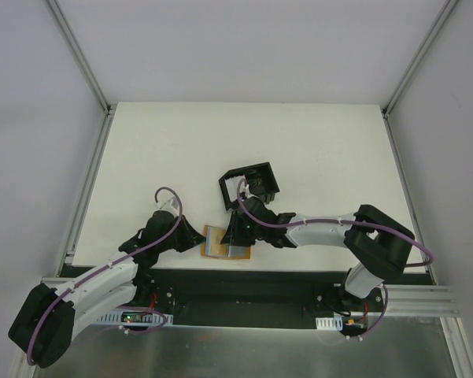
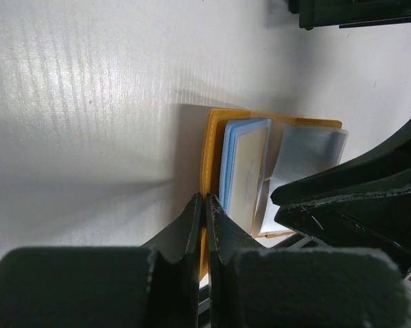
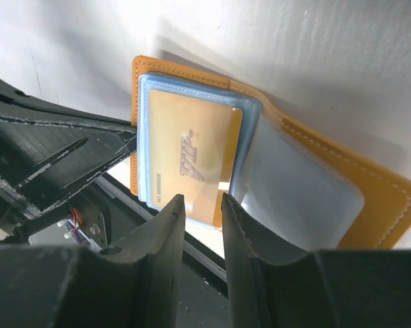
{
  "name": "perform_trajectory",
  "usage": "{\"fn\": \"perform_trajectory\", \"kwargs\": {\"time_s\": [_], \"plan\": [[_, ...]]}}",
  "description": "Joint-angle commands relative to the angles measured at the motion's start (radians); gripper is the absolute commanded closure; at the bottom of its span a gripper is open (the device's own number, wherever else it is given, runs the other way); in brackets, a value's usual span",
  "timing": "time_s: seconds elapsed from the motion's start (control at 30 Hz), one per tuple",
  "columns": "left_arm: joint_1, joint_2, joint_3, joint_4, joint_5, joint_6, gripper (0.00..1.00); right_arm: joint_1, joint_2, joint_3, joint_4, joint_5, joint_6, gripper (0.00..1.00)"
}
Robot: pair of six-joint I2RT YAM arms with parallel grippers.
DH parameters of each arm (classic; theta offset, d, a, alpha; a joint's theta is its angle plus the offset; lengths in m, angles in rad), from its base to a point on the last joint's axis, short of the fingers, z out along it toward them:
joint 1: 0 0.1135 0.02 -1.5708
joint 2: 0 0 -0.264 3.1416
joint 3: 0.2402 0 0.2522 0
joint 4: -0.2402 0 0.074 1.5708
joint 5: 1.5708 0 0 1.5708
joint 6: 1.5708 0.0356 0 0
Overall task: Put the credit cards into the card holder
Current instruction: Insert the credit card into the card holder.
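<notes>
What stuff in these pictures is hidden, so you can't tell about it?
- Top view: the inside of the card holder is partly covered by the right arm and too small to show any cards.
- Right wrist view: the top credit card covers anything under it in the wallet. Its small print is blurred.
- Left wrist view: the wallet's near edge is behind the left tool.

This is a robotics lab test cell. A white table [image 1: 299,142] is boxed in by plain pale walls [image 1: 244,47] on aluminium extrusion posts [image 1: 79,55]. Two black-and-white robot arms [image 1: 102,283] with looping purple cables [image 1: 169,193] are bolted along its near edge, beside bare circuit boards [image 1: 138,317].
</notes>
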Motion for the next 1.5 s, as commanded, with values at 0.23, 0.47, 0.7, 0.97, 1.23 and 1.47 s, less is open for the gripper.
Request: {"fn": "perform_trajectory", "kwargs": {"time_s": [0.23, 0.47, 0.7, 0.97, 1.23, 1.47], "plan": [[-0.005, -0.008, -0.009, -0.009, -0.002, -0.025, 1.0, 0.028, 0.019, 0.078, -0.12, 0.034, -0.006, 0.68], [-0.005, 0.001, -0.007, -0.009, 0.0, -0.027, 1.0, 0.035, 0.039, 0.068, -0.112, 0.01, -0.001, 0.67], [-0.005, 0.009, -0.003, -0.009, 0.002, -0.025, 1.0, 0.041, 0.074, 0.074, 0.03, -0.066, 0.005, 0.68], [-0.005, 0.01, -0.004, -0.009, 0.0, -0.025, 1.0, 0.038, 0.039, 0.032, 0.14, -0.06, 0.011, 0.77], [-0.005, 0.006, 0.0, -0.015, -0.005, -0.018, 1.0, 0.033, -0.015, 0.024, -0.008, 0.055, -0.001, 0.72], [-0.005, -0.008, -0.003, -0.029, -0.015, -0.018, 1.0, 0.027, -0.058, 0.039, -0.248, 0.213, -0.034, 0.71]]}}
